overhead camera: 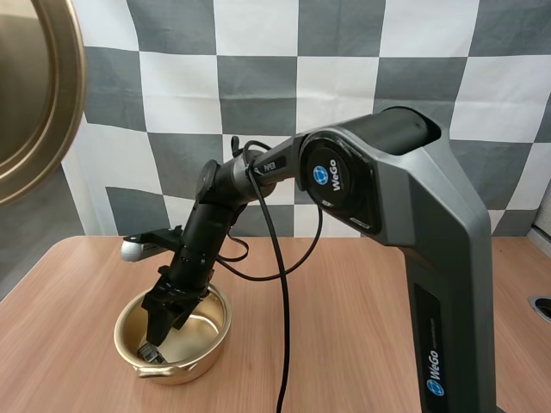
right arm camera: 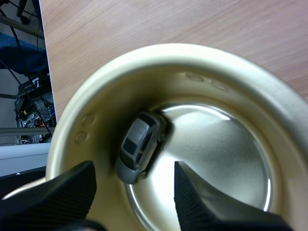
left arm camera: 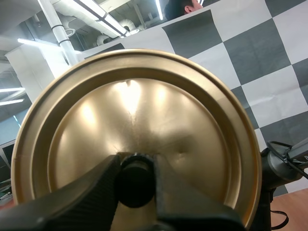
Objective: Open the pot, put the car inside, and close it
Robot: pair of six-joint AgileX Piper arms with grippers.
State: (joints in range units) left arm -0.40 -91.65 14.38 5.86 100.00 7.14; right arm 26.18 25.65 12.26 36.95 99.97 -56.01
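Note:
A gold pot stands uncovered on the wooden table. My right gripper reaches down into it, open. A small grey toy car lies inside the pot, leaning against the inner wall, just beyond the parted fingers of my right gripper. The car shows in the pot beneath the fingertips. The gold lid is held high in the air, well above the table. My left gripper is shut on the black knob of the lid.
The wooden table stretches around the pot. The right arm's big grey base stands at the front right. A round metal fitting sits at the table's right edge. A person's head shows above the backdrop in the left wrist view.

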